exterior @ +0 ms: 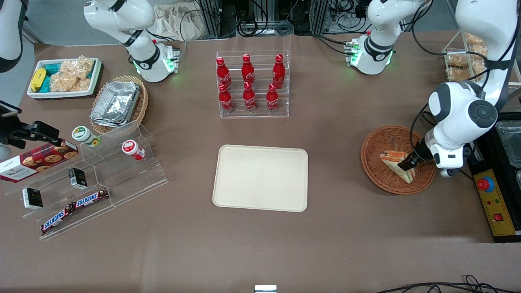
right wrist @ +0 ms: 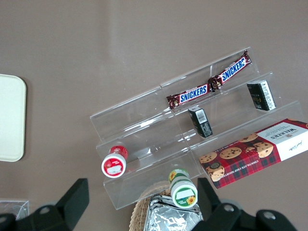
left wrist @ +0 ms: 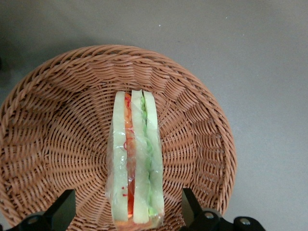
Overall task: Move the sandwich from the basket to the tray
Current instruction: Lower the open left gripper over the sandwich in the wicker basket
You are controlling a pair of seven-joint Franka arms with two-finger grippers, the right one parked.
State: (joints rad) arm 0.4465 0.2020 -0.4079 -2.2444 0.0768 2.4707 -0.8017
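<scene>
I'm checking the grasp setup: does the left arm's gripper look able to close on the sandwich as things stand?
Probably yes. The gripper is open above the basket, one finger on each side of the sandwich, with nothing else between them.

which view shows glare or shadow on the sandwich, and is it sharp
Left wrist view: the sandwich is sharp, with soft glare on its clear wrap, lying in the basket between the fingers of the open gripper. Front view: even light, faint shadow beside the tray.
</scene>
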